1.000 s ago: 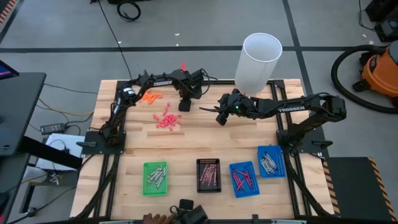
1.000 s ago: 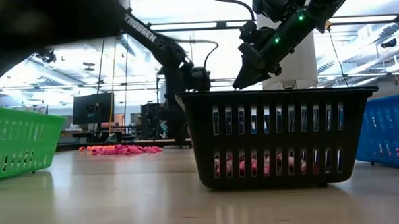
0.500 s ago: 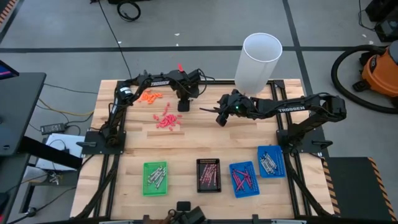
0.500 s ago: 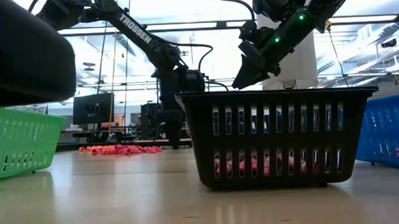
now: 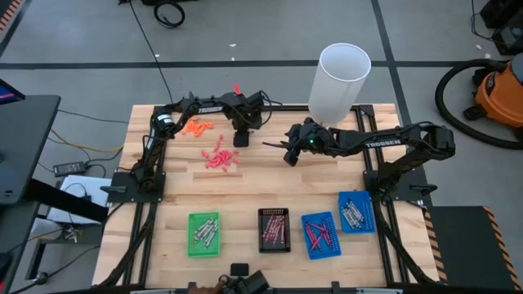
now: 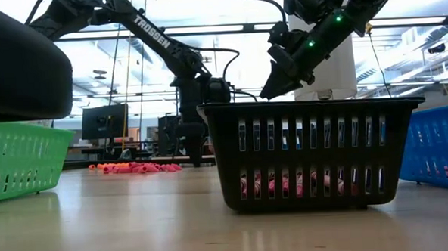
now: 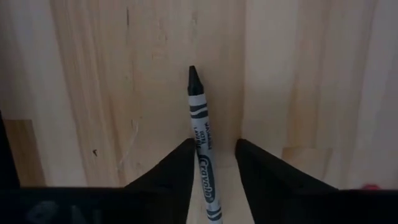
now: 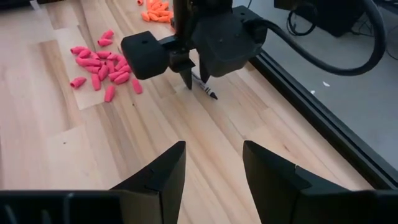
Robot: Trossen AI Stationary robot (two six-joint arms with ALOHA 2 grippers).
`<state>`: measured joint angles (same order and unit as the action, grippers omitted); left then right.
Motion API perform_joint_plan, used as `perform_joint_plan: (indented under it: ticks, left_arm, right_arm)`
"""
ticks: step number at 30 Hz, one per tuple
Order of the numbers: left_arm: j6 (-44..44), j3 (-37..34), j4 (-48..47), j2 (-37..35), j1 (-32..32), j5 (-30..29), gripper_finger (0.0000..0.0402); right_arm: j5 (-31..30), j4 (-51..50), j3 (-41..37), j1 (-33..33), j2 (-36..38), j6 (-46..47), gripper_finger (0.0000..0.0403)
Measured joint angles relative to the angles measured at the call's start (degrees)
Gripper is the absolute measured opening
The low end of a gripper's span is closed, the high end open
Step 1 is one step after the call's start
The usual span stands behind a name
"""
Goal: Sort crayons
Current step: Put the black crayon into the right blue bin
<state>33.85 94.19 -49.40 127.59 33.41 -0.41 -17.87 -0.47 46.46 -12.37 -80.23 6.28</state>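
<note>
1. While four small trays near the front of the bench (image 5: 176,175) are already holding crayons, the green tray (image 5: 203,233), the black tray (image 5: 274,229) and two blue trays (image 5: 321,235), much is still lying loose farther back.
2. An orange heap (image 5: 196,126) and a pink heap (image 5: 219,157) are waiting at the back left.
3. The left hand (image 7: 211,155) is standing over a black crayon (image 7: 198,118) lying flat on the wood, fingers straddling it without clamping yet.
4. The right hand (image 8: 211,171) is hovering unclenched and empty mid-bench, beside a white tube (image 5: 339,82).
5. Bare wood is lying open between the heaps and the trays; the back edge is sitting close behind the left hand.
</note>
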Motion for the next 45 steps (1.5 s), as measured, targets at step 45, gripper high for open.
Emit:
perform_joint_plan:
  ticks: [45]
  left_arm:
    - [-8.3,-0.2,19.0,-16.9,-11.7,24.4,0.0009]
  right_arm:
    - [-4.2,12.1,-0.3,6.7,10.5,-16.6,0.0169]
